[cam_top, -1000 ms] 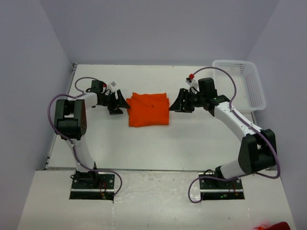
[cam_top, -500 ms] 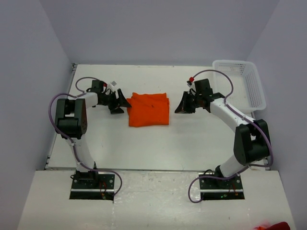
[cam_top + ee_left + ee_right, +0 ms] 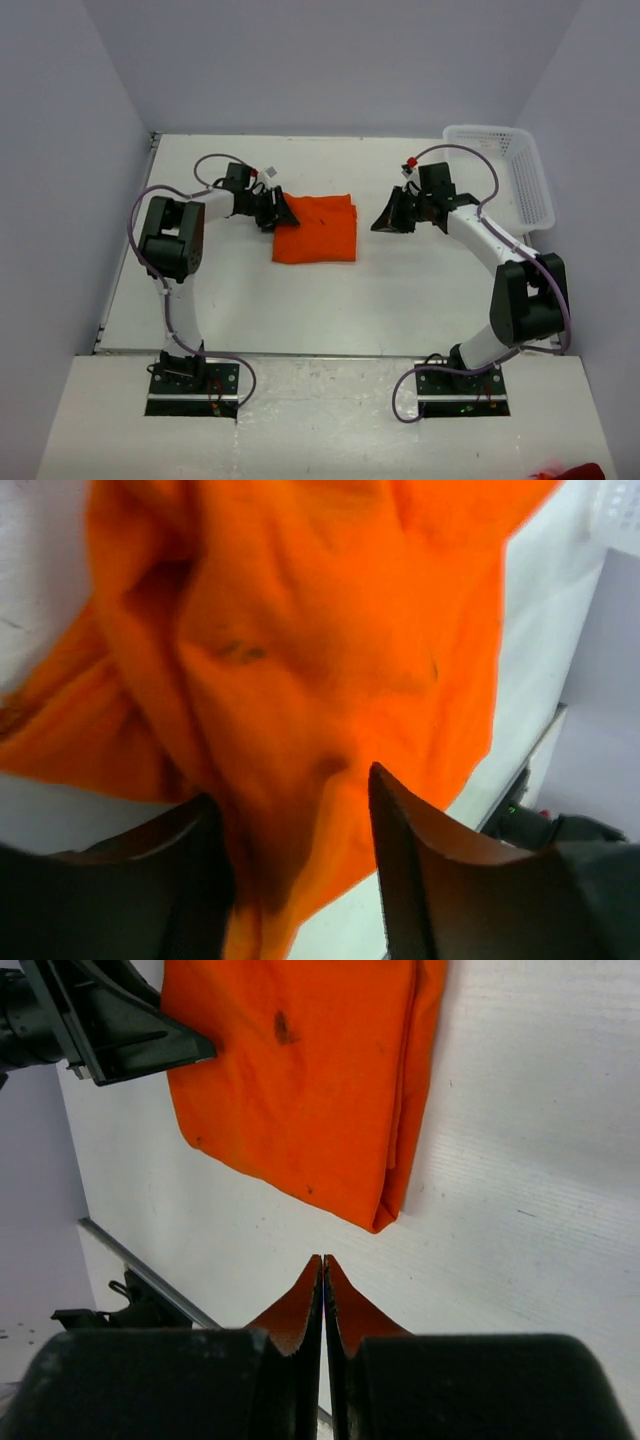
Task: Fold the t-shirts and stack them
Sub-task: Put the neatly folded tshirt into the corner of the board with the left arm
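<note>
Now the left gripper (image 3: 283,211) has slid in from the bare table (image 3: 400,290) at the left of the frame. It sits on the upper left edge of the folded orange t-shirt (image 3: 318,230), which lies mid-table in the top view and looks nudged slightly to the right. In the left wrist view its jaws are spread, with a ridge of orange cloth bunched between them but not yet pinched. My guess is that it is lining up a grasp on that edge for another fold or to lift the bundle.

The right gripper (image 3: 383,222) has stayed just off the shirt's right edge, apart from the cloth. Its jaws are pressed together on nothing, as the right wrist view shows.

The white basket (image 3: 530,190) stands at the upper right, right beside the right arm. A red-orange scrap (image 3: 575,470) shows at the bottom right corner, too cut off to identify. Nothing blocks the left arm's grip.
</note>
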Action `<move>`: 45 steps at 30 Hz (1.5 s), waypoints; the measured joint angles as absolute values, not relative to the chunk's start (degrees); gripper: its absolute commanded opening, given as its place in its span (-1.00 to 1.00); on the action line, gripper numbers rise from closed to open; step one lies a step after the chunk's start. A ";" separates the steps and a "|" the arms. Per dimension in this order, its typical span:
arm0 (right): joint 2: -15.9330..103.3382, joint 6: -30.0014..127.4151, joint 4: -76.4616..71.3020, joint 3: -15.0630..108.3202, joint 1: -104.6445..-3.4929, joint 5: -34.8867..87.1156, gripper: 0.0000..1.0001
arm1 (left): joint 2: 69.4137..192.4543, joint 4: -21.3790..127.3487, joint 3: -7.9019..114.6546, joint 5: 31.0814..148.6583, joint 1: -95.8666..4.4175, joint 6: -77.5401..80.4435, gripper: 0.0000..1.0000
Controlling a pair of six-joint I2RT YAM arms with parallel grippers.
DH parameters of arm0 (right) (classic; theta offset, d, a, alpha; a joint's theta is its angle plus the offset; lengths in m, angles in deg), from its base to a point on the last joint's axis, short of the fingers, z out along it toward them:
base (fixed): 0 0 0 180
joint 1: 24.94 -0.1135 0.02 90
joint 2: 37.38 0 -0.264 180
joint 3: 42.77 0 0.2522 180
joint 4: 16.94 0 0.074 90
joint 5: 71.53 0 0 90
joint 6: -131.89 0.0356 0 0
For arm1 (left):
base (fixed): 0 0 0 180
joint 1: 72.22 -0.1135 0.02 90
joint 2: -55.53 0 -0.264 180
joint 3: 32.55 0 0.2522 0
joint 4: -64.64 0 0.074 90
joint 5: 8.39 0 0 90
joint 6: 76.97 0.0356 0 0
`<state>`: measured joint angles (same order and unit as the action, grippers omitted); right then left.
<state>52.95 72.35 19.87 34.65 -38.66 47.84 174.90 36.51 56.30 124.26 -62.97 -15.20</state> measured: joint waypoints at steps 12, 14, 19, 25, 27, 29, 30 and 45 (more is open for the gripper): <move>48.99 72.35 18.87 31.64 -35.27 50.77 -0.99 | 178.66 39.09 57.54 124.37 -61.09 -19.44 -1.00; 48.64 72.37 18.19 30.41 -35.31 51.31 -0.99 | 179.03 37.49 59.12 123.56 -61.22 -18.41 -1.00; 47.13 72.94 16.94 26.54 -35.79 52.62 -1.00 | 179.38 29.08 67.16 113.44 -62.03 -11.63 -1.00; 41.51 72.09 17.29 24.40 -39.92 50.53 -1.00 | 179.38 20.75 77.89 96.20 -64.19 -3.00 -1.00; 39.53 71.83 17.45 24.25 -40.76 50.05 -1.00 | 179.97 17.78 81.91 91.89 -65.13 -0.27 -1.00; 37.14 71.67 17.49 23.86 -41.89 49.30 -1.00 | 181.48 15.61 86.74 88.68 -66.25 2.38 -1.00; 36.07 71.67 17.42 23.46 -42.59 49.00 -1.00 | 182.59 14.61 89.43 87.48 -66.88 3.82 -1.00; 23.35 70.56 23.11 17.95 -49.39 48.41 -1.00 | 201.02 9.36 111.77 80.94 -81.52 14.94 -1.00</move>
